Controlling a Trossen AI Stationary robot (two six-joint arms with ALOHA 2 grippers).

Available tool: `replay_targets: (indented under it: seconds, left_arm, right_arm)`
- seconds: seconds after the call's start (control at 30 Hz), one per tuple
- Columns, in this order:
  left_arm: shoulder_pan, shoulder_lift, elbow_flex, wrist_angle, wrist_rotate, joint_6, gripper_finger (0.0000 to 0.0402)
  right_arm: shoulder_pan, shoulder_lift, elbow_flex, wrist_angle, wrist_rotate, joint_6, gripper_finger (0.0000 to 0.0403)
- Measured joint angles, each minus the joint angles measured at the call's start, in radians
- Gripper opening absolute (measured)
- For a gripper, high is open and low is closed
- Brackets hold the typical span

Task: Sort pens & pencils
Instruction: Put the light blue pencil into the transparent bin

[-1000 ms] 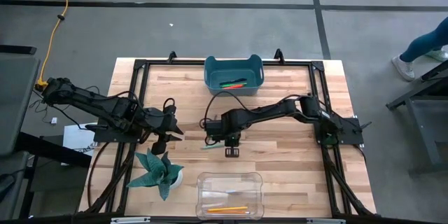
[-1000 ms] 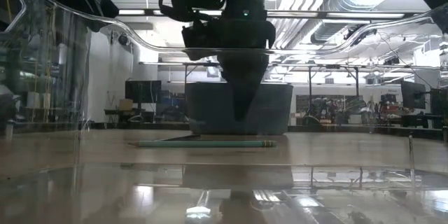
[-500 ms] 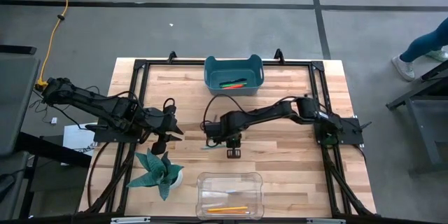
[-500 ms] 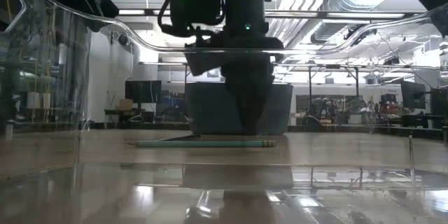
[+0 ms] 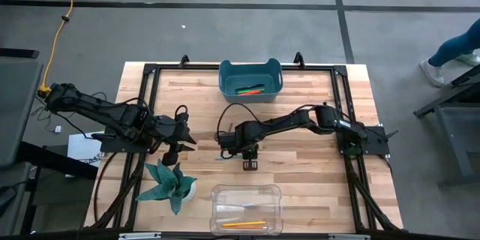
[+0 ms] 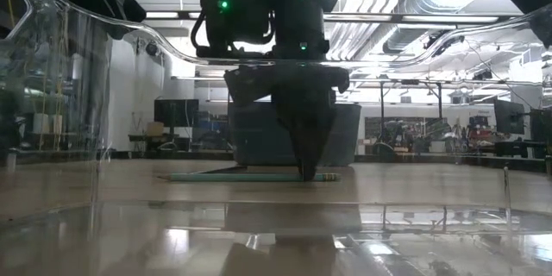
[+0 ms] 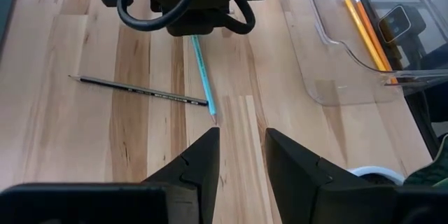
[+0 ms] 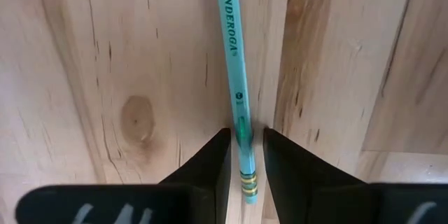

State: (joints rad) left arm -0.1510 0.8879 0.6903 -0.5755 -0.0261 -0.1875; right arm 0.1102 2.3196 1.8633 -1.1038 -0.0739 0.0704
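A teal pencil lies flat on the wood, also seen in the low view and high view. My right gripper is down at table level near the pencil's eraser end. It is open, one finger on each side of the pencil with a narrow gap. A dark pencil lies beside the teal one. My left gripper is open and hovers left of both pencils. The green and red pens lie in the blue bin. Orange and yellow pencils lie in the clear bin.
The blue bin stands at the far edge and the clear bin at the near edge. A teal plant ornament sits near the left gripper. Bare wood lies in front of and behind the right arm. A person's leg shows beyond the table.
My right gripper has come down from above the teal pencil to table level, shifting slightly toward the table's right, so that its fingertips now stand at the pencil near its eraser end. The pencil has stayed where it was.
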Motion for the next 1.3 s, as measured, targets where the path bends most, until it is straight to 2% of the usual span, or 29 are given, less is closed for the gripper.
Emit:
replay_targets:
  seconds: [0.3,0.63,1.07,1.3]
  left_arm:
    - [0.0,0.0,0.0,0.0,-0.008,0.0,0.0104]
    - [0.0,0.0,0.0,0.0,-0.01,0.0,0.0104]
    - [0.0,-0.001,0.0,-0.002,0.009,-0.001,0.0104]
    - [0.0,-0.047,0.0,-0.004,0.014,-0.001,0.0104]
  right_arm:
    - [-0.004,0.0,0.0,0.008,0.02,0.008,0.0073]
    - [-0.006,0.0,0.0,0.011,0.026,0.018,0.0005]
    - [-0.006,-0.004,0.003,0.024,0.018,0.062,0.0004]
    - [-0.01,-0.007,0.094,0.026,0.017,0.066,0.0003]
